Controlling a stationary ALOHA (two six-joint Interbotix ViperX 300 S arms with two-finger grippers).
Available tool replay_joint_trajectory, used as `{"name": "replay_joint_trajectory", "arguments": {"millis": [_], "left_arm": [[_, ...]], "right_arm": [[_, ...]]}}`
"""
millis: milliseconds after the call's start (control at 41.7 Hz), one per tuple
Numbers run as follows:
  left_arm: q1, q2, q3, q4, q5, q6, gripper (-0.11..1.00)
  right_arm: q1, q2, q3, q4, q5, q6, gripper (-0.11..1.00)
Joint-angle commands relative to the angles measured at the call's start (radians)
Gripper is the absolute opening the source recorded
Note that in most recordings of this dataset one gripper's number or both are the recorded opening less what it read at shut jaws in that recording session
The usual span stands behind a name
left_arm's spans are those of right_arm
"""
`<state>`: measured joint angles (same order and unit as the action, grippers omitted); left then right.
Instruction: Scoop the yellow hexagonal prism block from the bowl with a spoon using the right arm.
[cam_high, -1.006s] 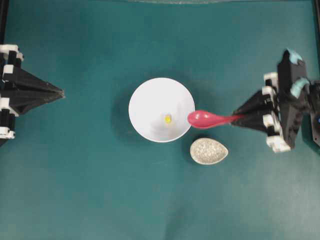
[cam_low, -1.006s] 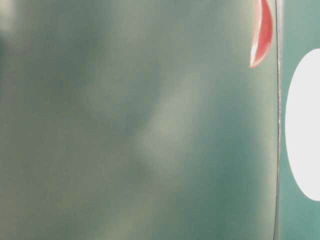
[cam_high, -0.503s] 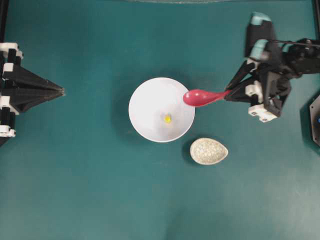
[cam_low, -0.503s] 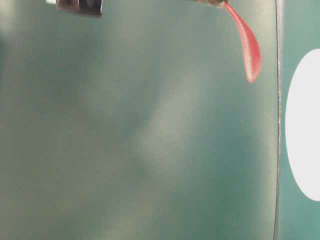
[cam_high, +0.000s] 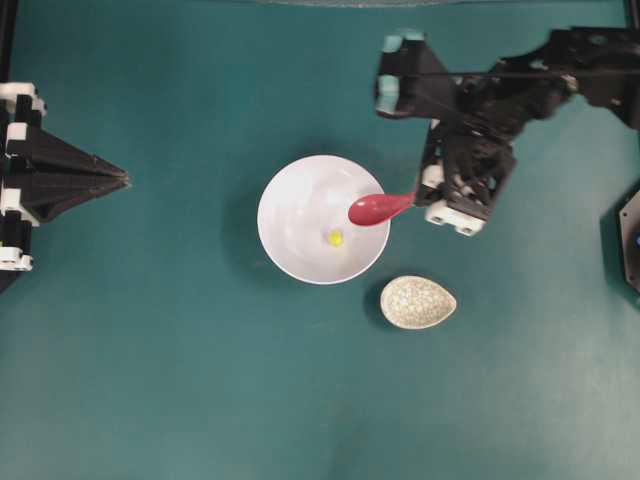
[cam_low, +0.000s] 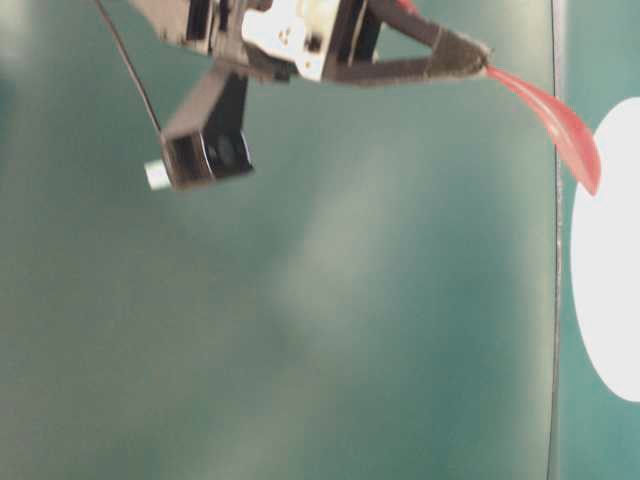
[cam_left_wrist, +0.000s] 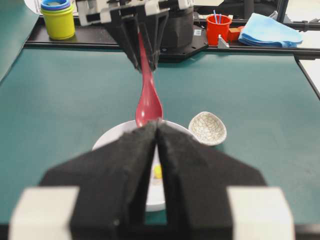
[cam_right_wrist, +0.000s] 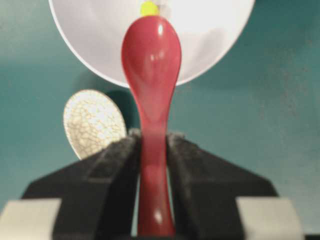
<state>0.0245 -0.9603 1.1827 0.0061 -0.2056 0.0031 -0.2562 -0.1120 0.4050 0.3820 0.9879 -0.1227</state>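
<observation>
Swinging in from the right, the right gripper (cam_high: 418, 196) has carried the spoon (cam_high: 378, 208) up and over the bowl (cam_high: 290, 185); its scoop now hangs above the bowl's right rim, tilted downward in the table-level view, with the block (cam_high: 336, 238) lying just beyond and below it on the bowl's floor. That puts the scoop in a fair position to dip in, so I judge the approach nearly done and the scooping itself not yet begun, since the block sits free on the white surface, apart from the spoon.

The jaws are partly closed, pinching the spoon's handle between their pads (cam_right_wrist: 120, 150), as the right wrist view shows plainly. The left gripper (cam_left_wrist: 157, 125) has its fingers pressed together, holding nothing, parked well to the left.

Compared with a second ago, the spoon was outside the bowl, its tip only touching the right edge at about the block's height, and the arm lay low at the far right. Since then the arm has reached in and turned, and the handle now points up and to the right. The speckled dish (cam_high: 418, 302), bowl and block have not moved
</observation>
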Motion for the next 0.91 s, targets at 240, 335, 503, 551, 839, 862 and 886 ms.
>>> {"name": "replay_joint_trajectory", "arguments": {"millis": [240,335,503,551,839,862,886], "left_arm": [[0.003,0.008,-0.028,0.000,-0.005,0.002,0.09],[0.002,0.008,-0.029,0.002,-0.006,0.002,0.09],[0.002,0.008,-0.029,0.005,-0.006,0.003,0.09],[0.002,0.008,-0.029,0.005,-0.006,0.003,0.09],[0.002,0.008,-0.029,0.006,-0.006,0.005,0.09],[0.002,0.008,-0.029,0.005,-0.006,0.005,0.09],[0.002,0.008,-0.029,0.006,-0.006,0.005,0.09]], "right_arm": [[-0.002,0.112,-0.202,-0.025,0.178,0.061,0.24],[0.002,0.132,-0.218,-0.025,0.202,0.061,0.24],[0.012,0.152,-0.224,-0.025,0.232,0.063,0.24],[0.017,0.156,-0.222,-0.025,0.232,0.063,0.24],[0.035,0.187,-0.224,-0.023,0.225,0.063,0.24],[0.037,0.190,-0.224,-0.023,0.225,0.063,0.24],[0.037,0.195,-0.224,-0.021,0.225,0.063,0.24]]}}
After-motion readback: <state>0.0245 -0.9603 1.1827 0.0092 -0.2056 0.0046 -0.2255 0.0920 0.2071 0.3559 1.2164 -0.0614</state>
